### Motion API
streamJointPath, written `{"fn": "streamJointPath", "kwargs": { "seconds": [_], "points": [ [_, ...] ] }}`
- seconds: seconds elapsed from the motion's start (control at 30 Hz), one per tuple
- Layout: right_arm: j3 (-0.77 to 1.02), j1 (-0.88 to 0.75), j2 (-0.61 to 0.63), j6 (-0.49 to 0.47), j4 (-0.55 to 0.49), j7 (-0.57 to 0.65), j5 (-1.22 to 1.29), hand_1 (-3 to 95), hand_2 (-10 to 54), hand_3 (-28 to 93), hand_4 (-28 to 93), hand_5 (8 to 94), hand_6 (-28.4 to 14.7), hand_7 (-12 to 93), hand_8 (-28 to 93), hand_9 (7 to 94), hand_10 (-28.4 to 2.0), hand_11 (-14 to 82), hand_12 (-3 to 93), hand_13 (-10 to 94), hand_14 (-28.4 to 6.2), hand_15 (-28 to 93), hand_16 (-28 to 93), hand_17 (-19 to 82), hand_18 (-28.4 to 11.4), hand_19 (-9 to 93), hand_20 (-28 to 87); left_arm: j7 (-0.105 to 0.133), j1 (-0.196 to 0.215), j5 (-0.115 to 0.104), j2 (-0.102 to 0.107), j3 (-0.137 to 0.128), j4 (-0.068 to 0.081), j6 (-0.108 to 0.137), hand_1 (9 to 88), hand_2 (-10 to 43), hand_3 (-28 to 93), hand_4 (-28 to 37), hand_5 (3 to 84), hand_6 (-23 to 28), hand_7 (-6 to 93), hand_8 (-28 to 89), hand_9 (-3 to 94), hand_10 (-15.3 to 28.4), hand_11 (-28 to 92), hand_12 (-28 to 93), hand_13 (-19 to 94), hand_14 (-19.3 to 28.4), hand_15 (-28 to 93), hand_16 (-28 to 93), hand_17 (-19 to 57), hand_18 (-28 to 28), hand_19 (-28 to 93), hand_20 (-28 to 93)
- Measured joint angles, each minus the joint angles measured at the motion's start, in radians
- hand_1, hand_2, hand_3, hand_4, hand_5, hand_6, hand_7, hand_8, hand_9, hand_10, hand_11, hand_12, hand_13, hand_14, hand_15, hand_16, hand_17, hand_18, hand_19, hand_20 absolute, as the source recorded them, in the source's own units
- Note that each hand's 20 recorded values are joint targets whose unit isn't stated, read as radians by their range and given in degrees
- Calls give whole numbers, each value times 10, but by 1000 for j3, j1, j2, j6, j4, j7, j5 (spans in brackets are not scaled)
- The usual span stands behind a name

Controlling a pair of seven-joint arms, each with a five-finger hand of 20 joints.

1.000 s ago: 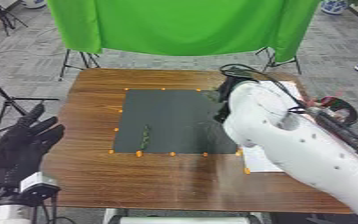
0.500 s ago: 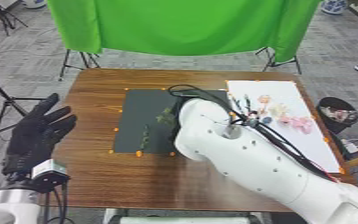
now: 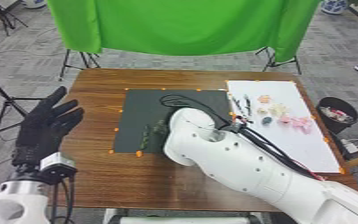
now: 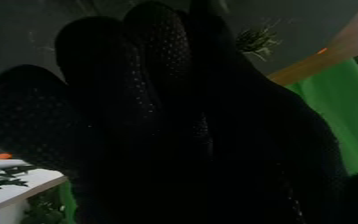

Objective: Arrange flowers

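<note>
Over the mat [image 3: 149,102], the fingers of the right hand [image 3: 168,121] are narrow, pinching a sprig [image 4: 258,41], its leafy end out beside them; the pinch itself is hidden. Just left of those fingers, another sprig [image 3: 145,137] lies on the mat. Well to their right are dark stems [image 3: 244,107], then flowers [image 3: 297,122] on paper [image 3: 313,145]. Well to their left is the left hand [image 3: 47,125], fingers straight and spread. Farthest ahead of them hangs green cloth [image 3: 184,30].

Blk R hand [image 4: 158,100], grn cloth [image 4: 331,97], prob. sprig [image 4: 259,41]
</note>
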Motion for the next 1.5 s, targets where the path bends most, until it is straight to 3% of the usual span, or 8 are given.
{"fn": "streamJointPath", "kwargs": {
  "seconds": [0.57,0.87,1.5],
  "points": [
    [-18,16,-30,26,33,27,7,500,-78,684,-228,833,-101,120,108,937,-131,297,154,937,-47,505,95,772,-65,932,-282,-6,-19,10,4,16,3,-6,306,65,659,-199,360,90,102,-79,326,192,286,109,211,258,553,-119,-70,255,510,51],
    [-16,15,-30,27,29,31,15,429,-66,683,-214,806,-104,138,-75,937,-136,291,151,937,-51,503,88,772,-64,930,-283,-6,-19,10,5,16,3,-7,307,64,659,-198,361,91,102,-79,326,192,286,109,211,258,554,-119,-69,255,509,51],
    [-27,14,-30,29,2,22,26,372,-55,648,-203,732,-119,132,-85,937,-145,272,149,937,-62,484,87,769,-69,921,-283,-5,-14,10,13,18,3,-6,309,65,658,-197,364,92,101,-79,326,192,289,109,211,258,554,-119,-69,255,510,51]
  ]
}}
